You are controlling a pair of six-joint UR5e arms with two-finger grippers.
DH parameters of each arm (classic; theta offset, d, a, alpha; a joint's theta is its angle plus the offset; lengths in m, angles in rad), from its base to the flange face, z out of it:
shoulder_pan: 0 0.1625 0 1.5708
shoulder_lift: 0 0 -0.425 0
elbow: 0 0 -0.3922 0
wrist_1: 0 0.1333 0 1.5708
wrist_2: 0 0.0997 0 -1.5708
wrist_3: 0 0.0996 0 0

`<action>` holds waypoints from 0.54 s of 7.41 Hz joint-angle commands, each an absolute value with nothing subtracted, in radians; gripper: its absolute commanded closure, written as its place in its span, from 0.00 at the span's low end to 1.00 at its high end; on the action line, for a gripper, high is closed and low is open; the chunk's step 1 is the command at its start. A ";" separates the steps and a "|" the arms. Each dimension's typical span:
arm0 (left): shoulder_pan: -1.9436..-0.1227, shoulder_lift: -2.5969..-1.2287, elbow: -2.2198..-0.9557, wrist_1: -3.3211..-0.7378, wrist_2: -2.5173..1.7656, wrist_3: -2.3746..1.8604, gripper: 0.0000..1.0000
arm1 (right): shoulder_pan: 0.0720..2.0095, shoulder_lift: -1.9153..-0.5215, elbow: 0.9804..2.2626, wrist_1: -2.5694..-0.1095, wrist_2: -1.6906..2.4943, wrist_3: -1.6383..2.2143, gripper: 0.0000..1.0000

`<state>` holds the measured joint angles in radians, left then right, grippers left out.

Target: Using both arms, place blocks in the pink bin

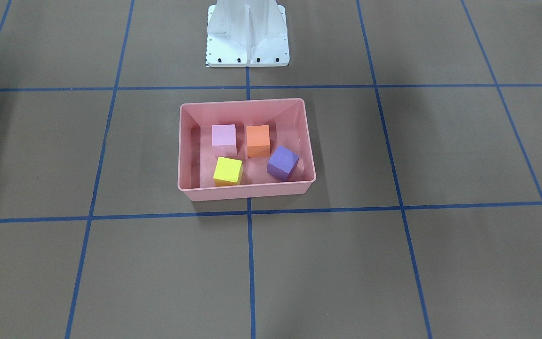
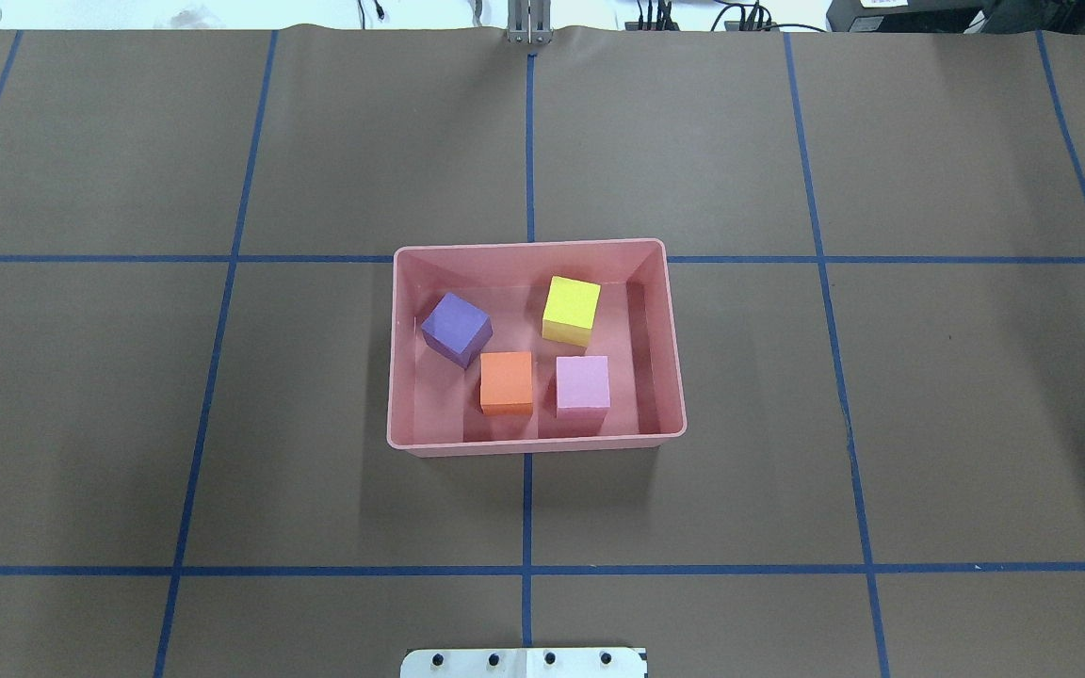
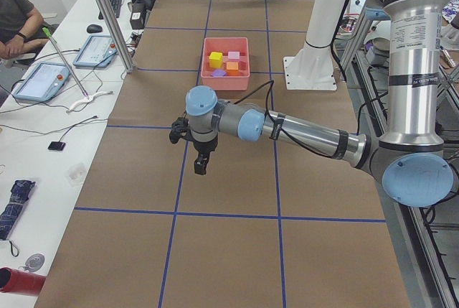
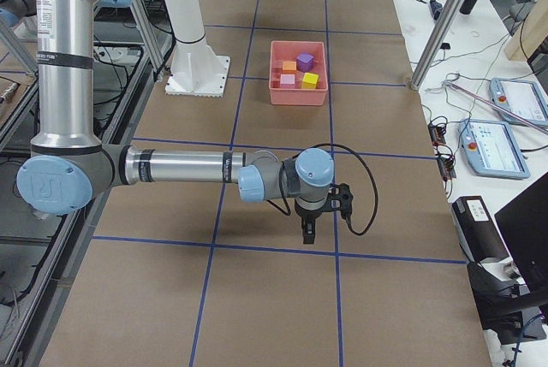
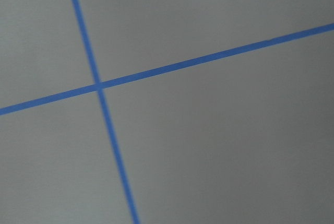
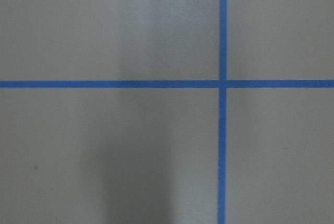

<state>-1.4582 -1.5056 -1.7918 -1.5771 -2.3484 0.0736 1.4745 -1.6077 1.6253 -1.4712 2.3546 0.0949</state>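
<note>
The blocks all lie inside the pink bin at the middle of the table: the purple block and yellow block on the side away from the robot, the orange block and lilac block side by side nearer to it. The left gripper and right gripper hang fingers-down over the taped grid at opposite ends, well apart from the bin. Whether either pincer is apart or together cannot be told from these side views.

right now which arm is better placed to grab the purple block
Left, slightly: the purple block lies in the pink bin's left half. Left hand and right hand both hang far off, at opposite ends.
</note>
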 commanded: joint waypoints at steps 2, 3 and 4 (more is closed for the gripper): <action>-1.474 -1.535 -1.715 -1.566 -2.342 0.028 0.00 | 1.514 -1.506 1.621 -1.700 2.342 -0.093 0.00; -1.474 -1.542 -1.686 -1.571 -2.344 -0.023 0.00 | 1.522 -1.511 1.629 -1.701 2.345 -0.095 0.00; -1.476 -1.539 -1.687 -1.574 -2.344 -0.021 0.00 | 1.531 -1.526 1.640 -1.697 2.347 -0.095 0.00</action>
<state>-1.4745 -1.5360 -1.7019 -1.5703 -2.3435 0.0015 1.5183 -1.5157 1.6272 -1.6918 2.3448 -0.0872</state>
